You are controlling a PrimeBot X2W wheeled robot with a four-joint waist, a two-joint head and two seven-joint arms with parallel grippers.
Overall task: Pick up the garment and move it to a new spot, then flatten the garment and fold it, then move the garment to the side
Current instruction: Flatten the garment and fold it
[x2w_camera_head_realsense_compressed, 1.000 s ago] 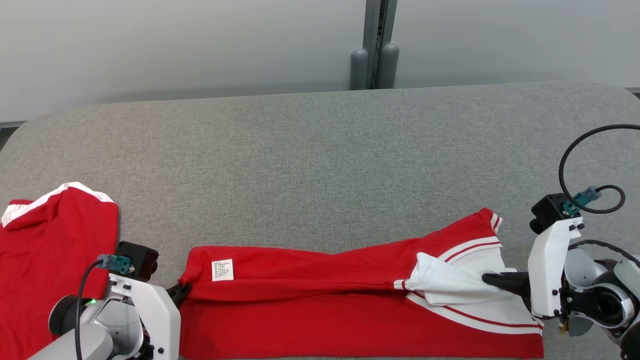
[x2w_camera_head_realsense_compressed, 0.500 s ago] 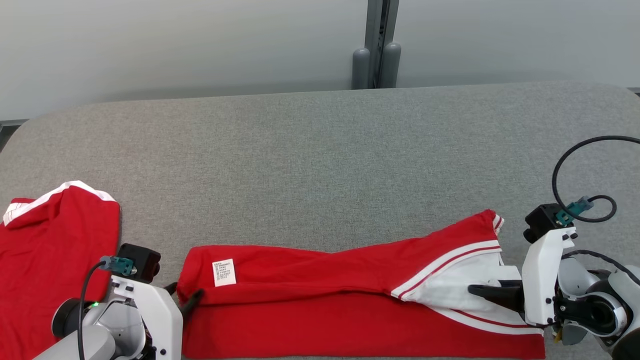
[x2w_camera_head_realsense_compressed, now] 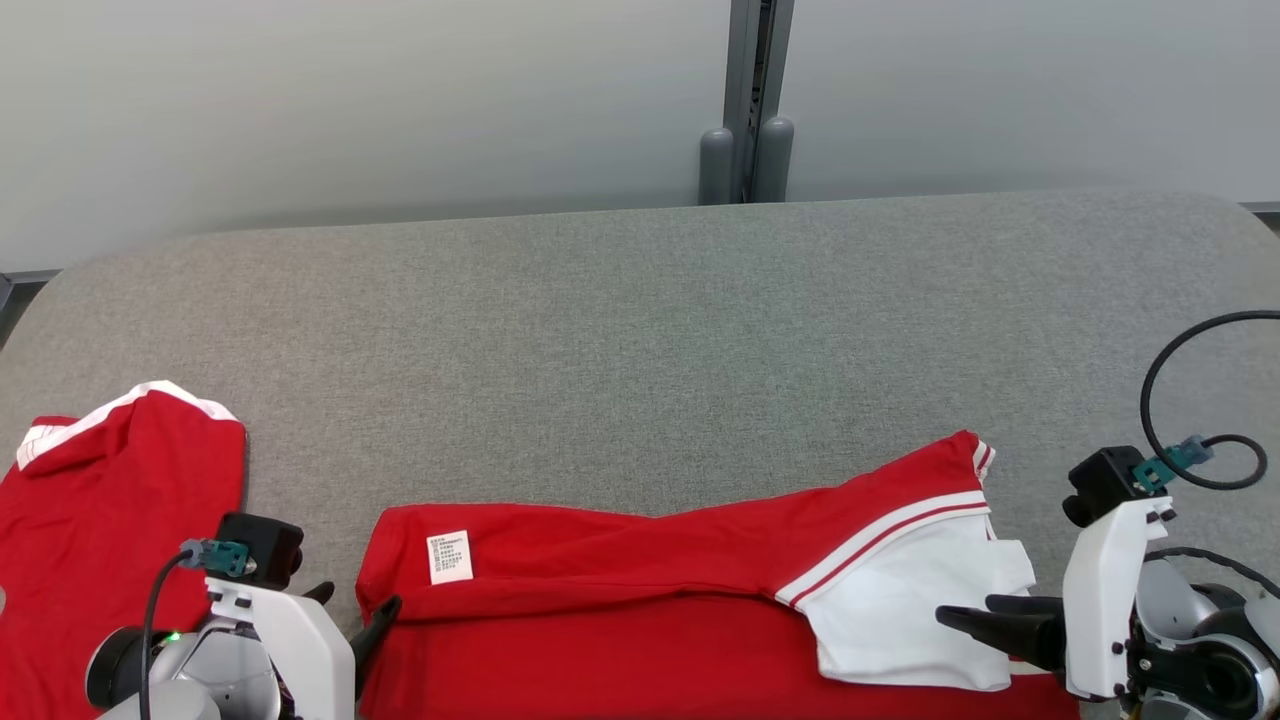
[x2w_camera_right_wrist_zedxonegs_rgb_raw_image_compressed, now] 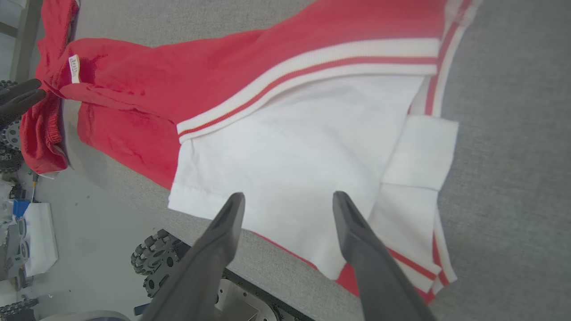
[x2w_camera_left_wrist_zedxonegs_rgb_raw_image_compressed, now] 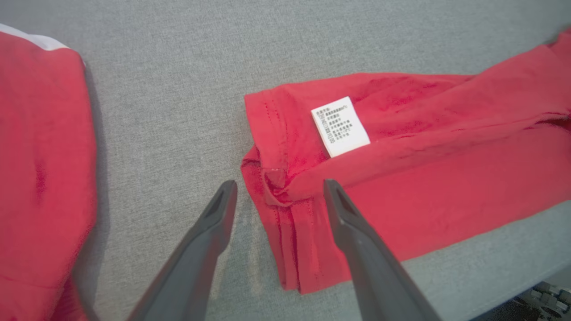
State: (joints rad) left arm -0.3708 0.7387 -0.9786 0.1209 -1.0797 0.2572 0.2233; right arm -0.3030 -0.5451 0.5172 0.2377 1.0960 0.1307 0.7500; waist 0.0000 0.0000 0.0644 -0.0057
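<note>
Both sets of fingers apart, nothing held: left gripper [x2w_camera_left_wrist_zedxonegs_rgb_raw_image_compressed: 279,187] over the hem corner, right gripper [x2w_camera_right_wrist_zedxonegs_rgb_raw_image_compressed: 288,196] over the white panel, and the garment [x2w_camera_head_realsense_compressed: 640,600] lies along the table's [x2w_camera_head_realsense_compressed: 640,330] near edge, so lift straight up to avoid snagging, then smooth the rumpled far layer before fold 2.

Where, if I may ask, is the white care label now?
In the head view the care label lies at the left end of the folded garment, near the left tool.
</note>
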